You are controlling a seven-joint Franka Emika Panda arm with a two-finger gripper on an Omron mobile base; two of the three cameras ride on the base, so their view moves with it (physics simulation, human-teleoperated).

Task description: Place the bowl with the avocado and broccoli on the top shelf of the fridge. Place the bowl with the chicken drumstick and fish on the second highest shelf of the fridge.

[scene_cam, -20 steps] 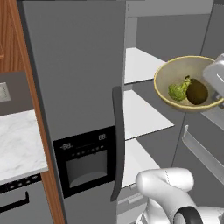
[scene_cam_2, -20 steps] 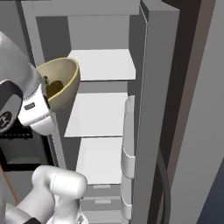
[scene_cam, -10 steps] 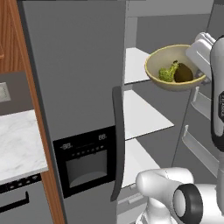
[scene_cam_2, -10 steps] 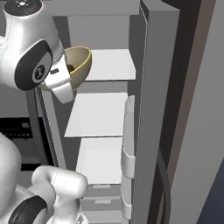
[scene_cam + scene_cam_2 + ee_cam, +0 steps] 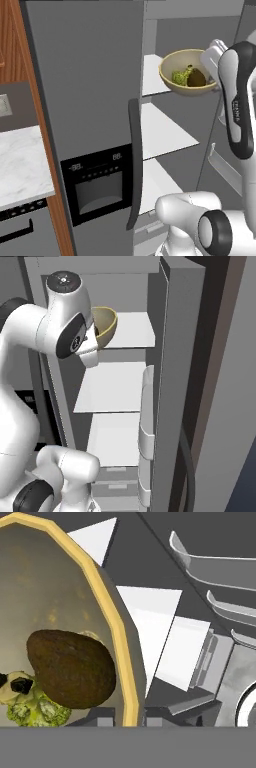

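A grey fridge door point(image 5: 85, 115) stood shut at left, carrying a dark vertical handle point(image 5: 134, 160) and a black dispenser panel point(image 5: 97, 182). Beside it lay a white marble counter point(image 5: 22, 162) against a wood side panel point(image 5: 12, 40). The open right-hand door point(image 5: 175, 381) carried pale door bins point(image 5: 145, 431), with drawers point(image 5: 115, 488) low in the compartment.

Evenly and softly lit throughout, flat rendered light with no clear source. White shelves point(image 5: 162, 135) bright, nearly washed out in the hand view (edges still crisp). Fridge interior dimmer toward the back, faint shading under each shelf. Sharp everywhere, no blur or glare. Bowl point(image 5: 60, 607) looming large and stretched at close range.
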